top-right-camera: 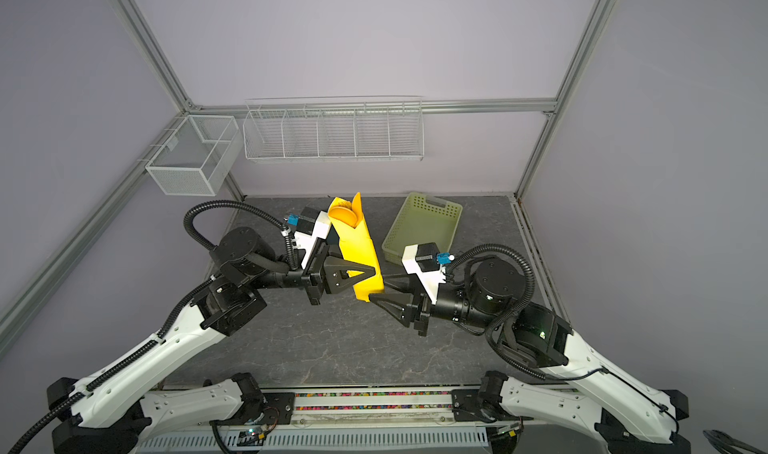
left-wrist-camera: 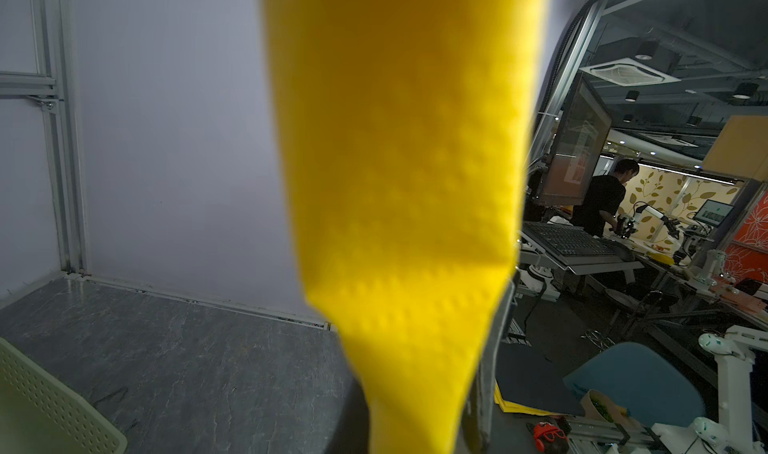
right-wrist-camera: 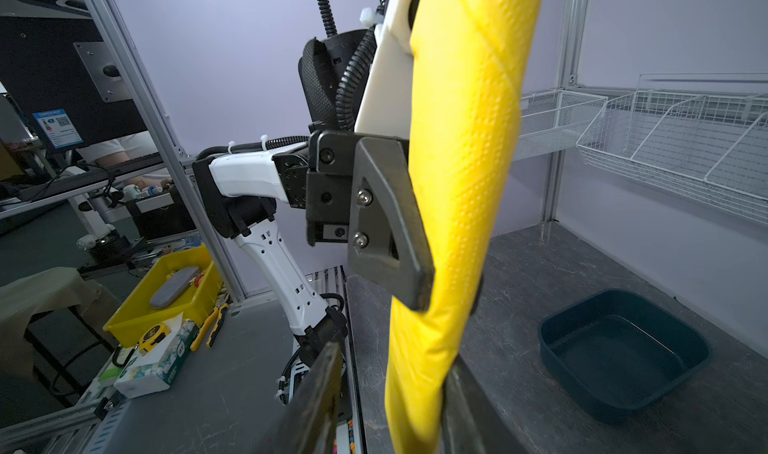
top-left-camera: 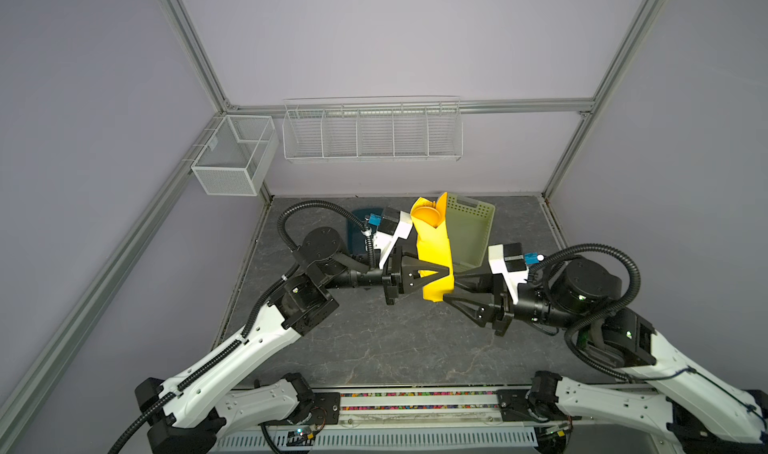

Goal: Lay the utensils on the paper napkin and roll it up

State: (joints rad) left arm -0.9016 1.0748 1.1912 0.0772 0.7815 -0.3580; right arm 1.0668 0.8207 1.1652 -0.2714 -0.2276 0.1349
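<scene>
While the left hand [top-left-camera: 444,271] pinches the rolled paper napkin [top-left-camera: 434,244] above the grey bench [top-left-camera: 374,339] between lilac walls [top-left-camera: 395,36], we find the right hand [top-left-camera: 451,286] spread about its lower end.

The paper napkin [right-wrist-camera: 465,173] is thin, matt yellow paper, embossed with fine raised dots and creased along its folds. Poking from the napkin's top, the spoon [top-left-camera: 428,217] is smooth orange plastic with a soft sheen. The left hand [right-wrist-camera: 448,293] has matt black plastic fingers [right-wrist-camera: 386,223], faintly grainy, fixed with bright metal screws [right-wrist-camera: 364,197]. Beneath the napkin, the table [top-left-camera: 374,339] is dark grey, stone-like, veined and slightly glossy. Behind the napkin, the basket [top-right-camera: 428,227] is pale green, matt, perforated plastic.
</scene>
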